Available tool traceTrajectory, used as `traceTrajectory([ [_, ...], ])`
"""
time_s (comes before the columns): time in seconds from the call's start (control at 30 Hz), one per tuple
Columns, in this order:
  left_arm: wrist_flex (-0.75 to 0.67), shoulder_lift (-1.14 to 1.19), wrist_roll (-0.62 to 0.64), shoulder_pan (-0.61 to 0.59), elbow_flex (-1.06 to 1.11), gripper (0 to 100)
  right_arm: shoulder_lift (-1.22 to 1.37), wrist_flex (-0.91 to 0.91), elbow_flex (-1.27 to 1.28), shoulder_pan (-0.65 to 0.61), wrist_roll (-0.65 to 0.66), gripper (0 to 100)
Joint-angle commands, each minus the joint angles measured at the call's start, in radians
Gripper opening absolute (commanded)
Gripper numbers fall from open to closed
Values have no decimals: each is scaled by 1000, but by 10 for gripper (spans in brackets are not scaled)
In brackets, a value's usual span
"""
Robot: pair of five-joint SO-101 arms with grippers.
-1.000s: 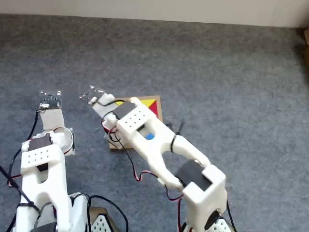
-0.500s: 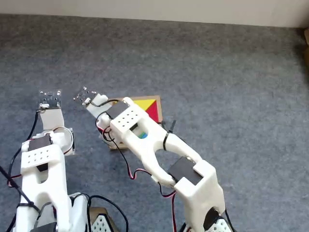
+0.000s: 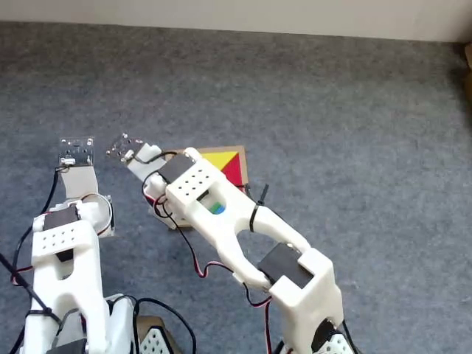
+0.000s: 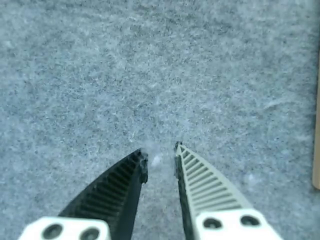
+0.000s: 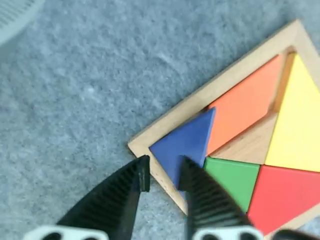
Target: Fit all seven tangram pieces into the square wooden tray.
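The blue triangle point(image 5: 186, 142) lies just ahead of the right gripper point(image 5: 164, 165). Its near part is hidden under one of the two toothed fingers, and the other finger hangs over the tray point(image 5: 210, 96) rim beside it. The jaws stand narrowly apart, with rim and blue edge showing in the slit, and nothing is clamped between them. The tray rests mid-carpet point(image 3: 332, 96), mostly covered by the right arm point(image 3: 221, 214), with its far right corner showing yellow and red.

Since a second ago the right arm has swung left, and its wrist end now sits further left over the tray's left part. The left arm point(image 3: 66, 243) has kept still to the left.

One corner of the blue triangle is tucked into a tray corner. One short edge runs along the rim, and its sharp tip points along that rim toward the orange piece point(image 5: 245, 105). Its long edge faces the tray's middle, meeting the orange piece and the green piece point(image 5: 232, 177). The yellow piece point(image 5: 295, 125) and red piece point(image 5: 280, 195) lie beyond, around a bare wooden gap.

The left gripper point(image 4: 160, 155) hangs over bare carpet, its jaws a narrow slit apart and holding nothing.
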Motion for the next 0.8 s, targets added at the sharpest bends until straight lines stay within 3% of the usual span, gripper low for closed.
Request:
traceTrajectory([
  [0.0,-18,-19,9,-8,-31,109,-74,-5,-53,-5,5,21],
  [0.23,-18,-19,9,-8,-31,109,2,-110,-8,68,5,20],
  [0.5,-18,-19,9,-8,-30,109,105,-50,-7,18,5,16],
  [0.77,-18,-19,9,-8,-30,109,99,15,-19,64,5,15],
])
